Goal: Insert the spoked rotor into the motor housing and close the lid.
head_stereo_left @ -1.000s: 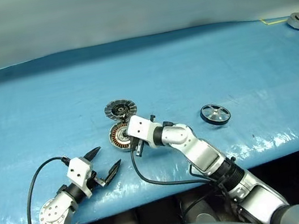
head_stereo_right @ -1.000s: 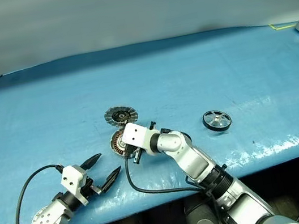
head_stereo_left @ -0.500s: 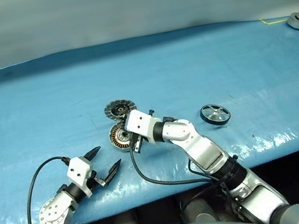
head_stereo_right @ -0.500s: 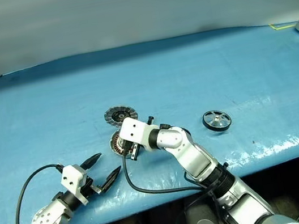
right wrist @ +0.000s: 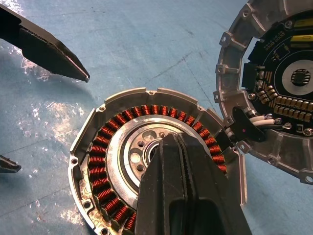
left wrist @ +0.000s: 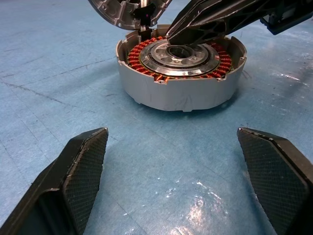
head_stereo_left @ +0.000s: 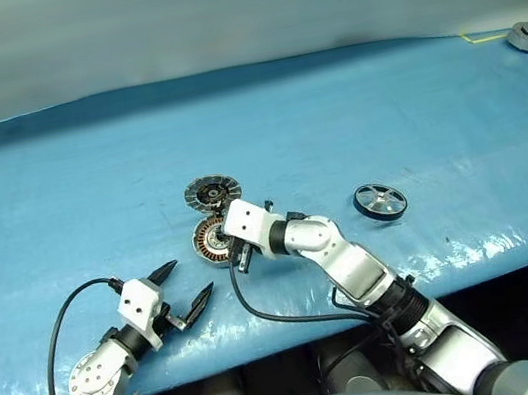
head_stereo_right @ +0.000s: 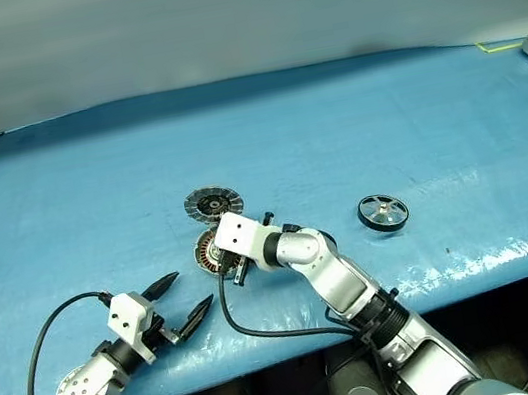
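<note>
Rotor [head_stereo_left: 380,201] not yet fetched: right gripper [right wrist: 182,147] (pinched together, empty) pokes the housing [left wrist: 182,73]; left gripper [head_stereo_left: 190,286] gapes; grab the rotor next.

One rotor [head_stereo_left: 380,201] – one housing [left wrist: 181,73] – one lid [head_stereo_left: 211,192]

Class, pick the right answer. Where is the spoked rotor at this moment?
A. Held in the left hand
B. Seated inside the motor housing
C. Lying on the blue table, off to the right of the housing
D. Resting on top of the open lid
C: the spoked rotor lies alone on the blue table, right of the motor housing, whose windings are uncovered.
</note>
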Tool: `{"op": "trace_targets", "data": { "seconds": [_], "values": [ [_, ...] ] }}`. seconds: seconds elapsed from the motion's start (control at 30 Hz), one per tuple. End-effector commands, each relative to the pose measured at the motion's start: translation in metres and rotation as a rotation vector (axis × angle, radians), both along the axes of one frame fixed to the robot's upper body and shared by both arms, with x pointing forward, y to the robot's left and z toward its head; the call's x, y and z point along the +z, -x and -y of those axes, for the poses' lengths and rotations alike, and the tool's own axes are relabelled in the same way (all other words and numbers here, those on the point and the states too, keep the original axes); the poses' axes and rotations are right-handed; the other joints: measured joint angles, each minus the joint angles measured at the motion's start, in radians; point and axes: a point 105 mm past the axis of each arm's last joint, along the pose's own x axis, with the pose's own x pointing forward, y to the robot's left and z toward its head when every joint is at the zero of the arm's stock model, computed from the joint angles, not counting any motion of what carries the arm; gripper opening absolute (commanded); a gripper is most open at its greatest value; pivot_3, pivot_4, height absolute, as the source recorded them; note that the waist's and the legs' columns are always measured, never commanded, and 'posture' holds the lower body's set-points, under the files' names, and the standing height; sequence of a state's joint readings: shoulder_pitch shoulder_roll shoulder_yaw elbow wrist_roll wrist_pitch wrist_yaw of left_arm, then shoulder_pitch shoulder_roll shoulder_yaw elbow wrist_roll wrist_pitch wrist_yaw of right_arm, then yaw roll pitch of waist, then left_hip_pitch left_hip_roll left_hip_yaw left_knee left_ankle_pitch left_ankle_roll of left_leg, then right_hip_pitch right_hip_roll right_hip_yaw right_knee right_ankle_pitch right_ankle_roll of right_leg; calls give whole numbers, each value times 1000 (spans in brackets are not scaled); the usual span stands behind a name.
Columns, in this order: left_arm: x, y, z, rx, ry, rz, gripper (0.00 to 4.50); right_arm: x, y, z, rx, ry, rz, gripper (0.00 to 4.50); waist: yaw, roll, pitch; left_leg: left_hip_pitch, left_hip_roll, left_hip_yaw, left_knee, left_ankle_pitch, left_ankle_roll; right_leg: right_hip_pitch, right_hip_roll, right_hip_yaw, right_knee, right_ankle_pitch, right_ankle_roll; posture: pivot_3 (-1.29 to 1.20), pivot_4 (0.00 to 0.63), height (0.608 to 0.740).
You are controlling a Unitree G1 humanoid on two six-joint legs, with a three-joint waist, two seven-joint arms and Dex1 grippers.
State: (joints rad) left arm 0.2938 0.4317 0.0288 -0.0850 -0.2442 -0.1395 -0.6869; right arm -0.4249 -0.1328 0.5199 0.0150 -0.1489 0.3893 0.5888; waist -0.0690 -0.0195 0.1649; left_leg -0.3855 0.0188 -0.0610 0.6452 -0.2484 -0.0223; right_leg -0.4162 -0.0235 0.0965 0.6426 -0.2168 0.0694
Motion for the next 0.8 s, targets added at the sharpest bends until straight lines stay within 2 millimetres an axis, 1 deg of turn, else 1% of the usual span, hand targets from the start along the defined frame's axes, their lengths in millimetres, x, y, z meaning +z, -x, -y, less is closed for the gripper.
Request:
{"op": "trace_targets", "data": {
  "seconds": [0.03, 0.13, 0.33, 0.63, 0.8],
  "values": [
    [7, -1, 0, -1, -1, 34, 4500, 13, -3, -3, 8, -37, 43, 17, 0, 0, 0, 0, 0, 0, 0, 0, 0, 0, 0, 0, 0, 0, 0, 0, 150, 740],
    [6, -1, 0, 0, -1, 33, 4500, 10, -3, -3, 9, -27, 37, 17, 0, 0, 0, 0, 0, 0, 0, 0, 0, 0, 0, 0, 0, 0, 0, 0, 150, 740],
    [7, -1, 0, 2, -2, 34, 4500, -6, -1, -1, 12, 43, 14, 17, 0, 0, 0, 0, 0, 0, 0, 0, 0, 0, 0, 0, 0, 0, 0, 0, 150, 740],
    [7, -1, 0, -1, -3, 33, 4500, -12, 2, 3, 10, 71, -5, 17, 0, 0, 0, 1, 0, 0, 0, 0, 0, 1, 0, 0, 0, 0, 0, 0, 150, 740],
    [7, -2, 0, -3, -3, 34, 4500, -26, 2, 6, -2, 113, -39, 17, 0, 0, 0, 2, 0, 0, 0, 0, 0, 1, 0, 0, 0, 0, 0, 0, 150, 740]
  ]
}}
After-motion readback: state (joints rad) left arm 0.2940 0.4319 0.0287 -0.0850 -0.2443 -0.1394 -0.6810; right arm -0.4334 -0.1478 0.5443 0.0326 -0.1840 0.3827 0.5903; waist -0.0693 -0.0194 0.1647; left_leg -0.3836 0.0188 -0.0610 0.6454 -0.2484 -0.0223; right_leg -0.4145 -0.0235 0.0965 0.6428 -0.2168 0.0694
